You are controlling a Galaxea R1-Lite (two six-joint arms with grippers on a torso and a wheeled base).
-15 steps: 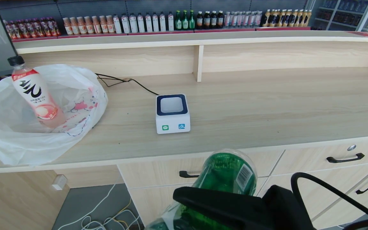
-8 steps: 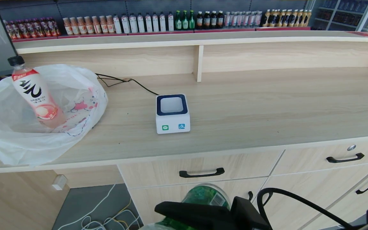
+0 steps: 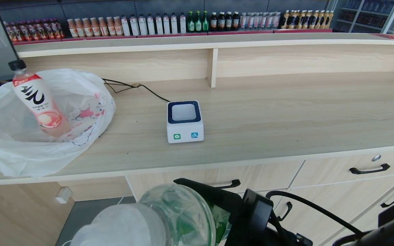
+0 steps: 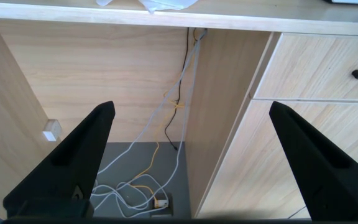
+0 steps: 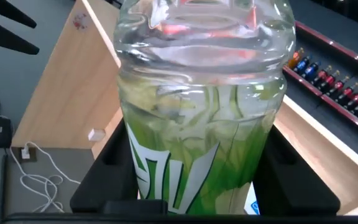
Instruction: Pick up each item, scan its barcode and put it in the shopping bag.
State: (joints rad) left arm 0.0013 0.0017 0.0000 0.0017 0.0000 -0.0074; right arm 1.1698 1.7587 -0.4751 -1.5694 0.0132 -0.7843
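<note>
My right gripper (image 3: 214, 212) is shut on a clear bottle with a green label (image 3: 180, 213), held in front of the counter, well above the height of its top. In the right wrist view the same green-label bottle (image 5: 201, 130) fills the space between the black fingers (image 5: 114, 168). The white scanner box (image 3: 184, 121) sits mid-counter. At the far left a white shopping bag (image 3: 22, 143) lies open with a pink bottle (image 3: 38, 99) standing in it. My left gripper (image 4: 191, 168) hangs open in front of the counter, above the height of its top, facing the floor and cables.
Drawers with black handles (image 3: 369, 169) run under the counter's front edge. A black cable (image 3: 132, 87) leads from the scanner to the back. A raised shelf (image 3: 214, 42) lines the counter's rear, with rows of bottles (image 3: 190, 22) behind.
The right gripper has turned and swung left with the green-label bottle. The bottle dropped lower, and its clear end now points toward the head camera.
</note>
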